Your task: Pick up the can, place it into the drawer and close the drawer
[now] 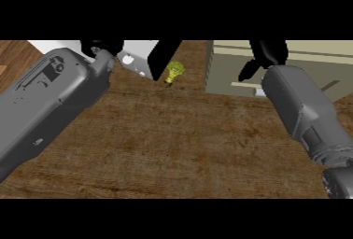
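- The right hand [264,57] is seen at the top right, over the beige drawer unit [303,65]; its dark fingers [247,71] hang downward, but whether they are curled cannot be told.
- The left hand [102,48] is mostly cut off at the top left; its finger state cannot be told.
- No can is recognisable; a small yellow-green object [173,71] stands on the wooden counter [172,144] between the white box [141,58] and the drawer unit.

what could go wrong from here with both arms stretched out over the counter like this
1. No can shows in the head view, so I cannot tell whether it is held, placed or hidden.
2. The right hand is at the beige drawer unit; its fingers could catch on the front edge.
3. The left hand is partly cut off at the top, near the small yellow-green object and the white object; it might knock either.
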